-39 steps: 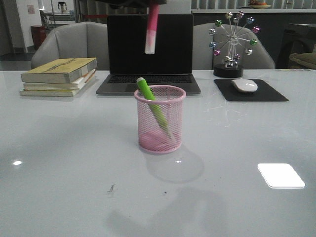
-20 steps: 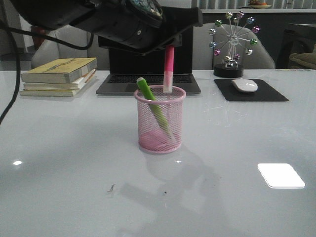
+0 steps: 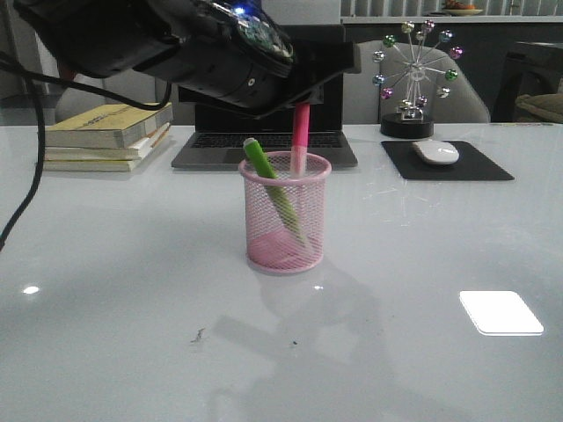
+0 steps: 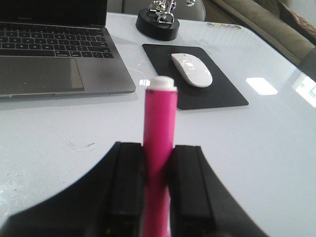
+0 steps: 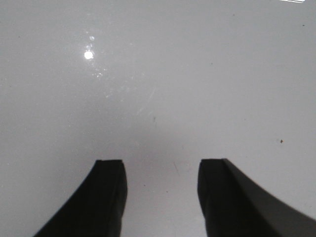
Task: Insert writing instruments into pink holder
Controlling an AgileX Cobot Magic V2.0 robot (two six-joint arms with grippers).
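- Lower than a moment ago, the bright pink marker [image 3: 299, 139] dips into the pink holder [image 3: 286, 213], clamped by the left gripper [image 4: 157, 185].
- Lime green marker [image 3: 273, 187] leans inside the mesh cup.
- Right gripper [image 5: 160, 190] fingers stand apart over the bare table [image 5: 158, 74].

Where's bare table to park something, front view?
Free: the white table in front of the pink wire-mesh pen cup, and both sides of it. Crowded: the back edge, with stacked yellow books, open grey laptop, white mouse on black pad, ferris-wheel ornament.
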